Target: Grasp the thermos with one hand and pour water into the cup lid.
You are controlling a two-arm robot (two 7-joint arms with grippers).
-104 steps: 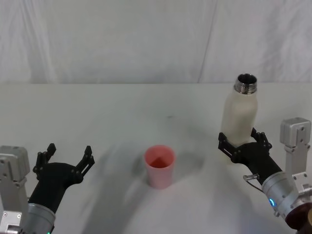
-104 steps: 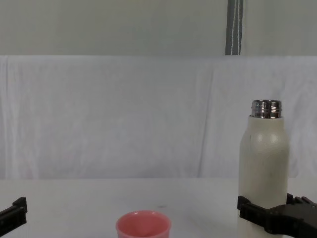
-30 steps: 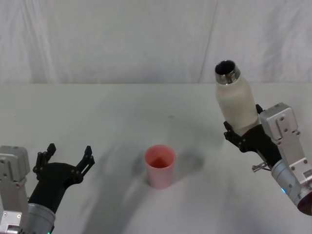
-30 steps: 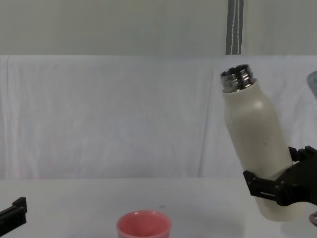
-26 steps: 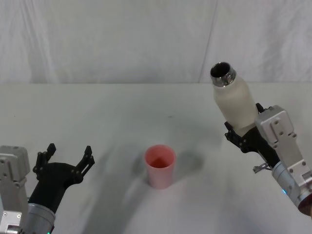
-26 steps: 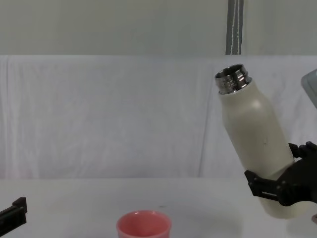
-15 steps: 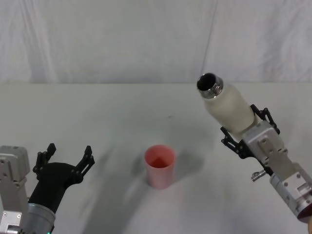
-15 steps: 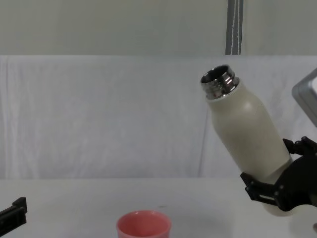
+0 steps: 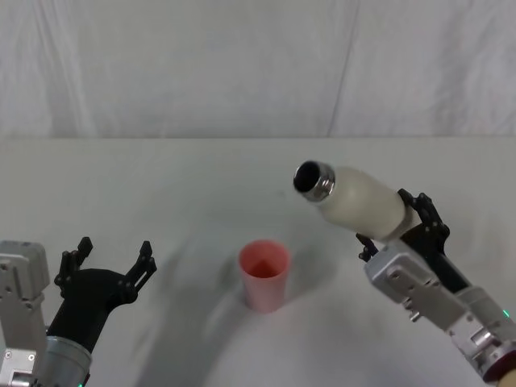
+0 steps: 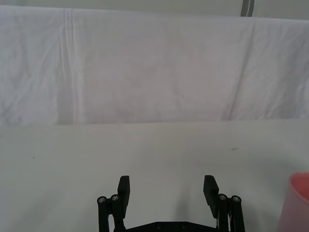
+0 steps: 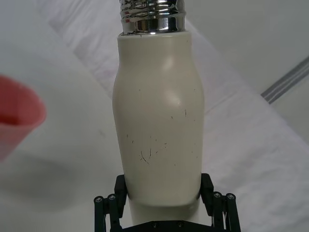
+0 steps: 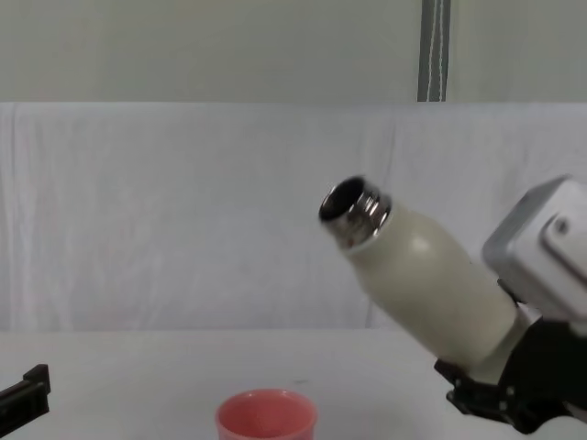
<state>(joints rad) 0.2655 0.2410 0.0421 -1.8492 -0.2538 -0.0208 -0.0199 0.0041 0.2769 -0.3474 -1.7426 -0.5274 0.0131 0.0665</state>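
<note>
The right end effector (image 9: 401, 227) pinches the thermos (image 9: 359, 203) at its base, tilted in the air toward the cup lid (image 9: 264, 274) near the surface's front edge. The neck is not above the cup (risk: water falls beside it). The left end effector (image 9: 107, 264) rests spread.

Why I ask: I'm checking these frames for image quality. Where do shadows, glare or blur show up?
Head view: soft grey shadows lie on the table around the cup lid. Right wrist view: bright glints on the steel neck of the thermos, and the cup lid is blurred at the frame edge. Chest view: even, flat light.
</note>
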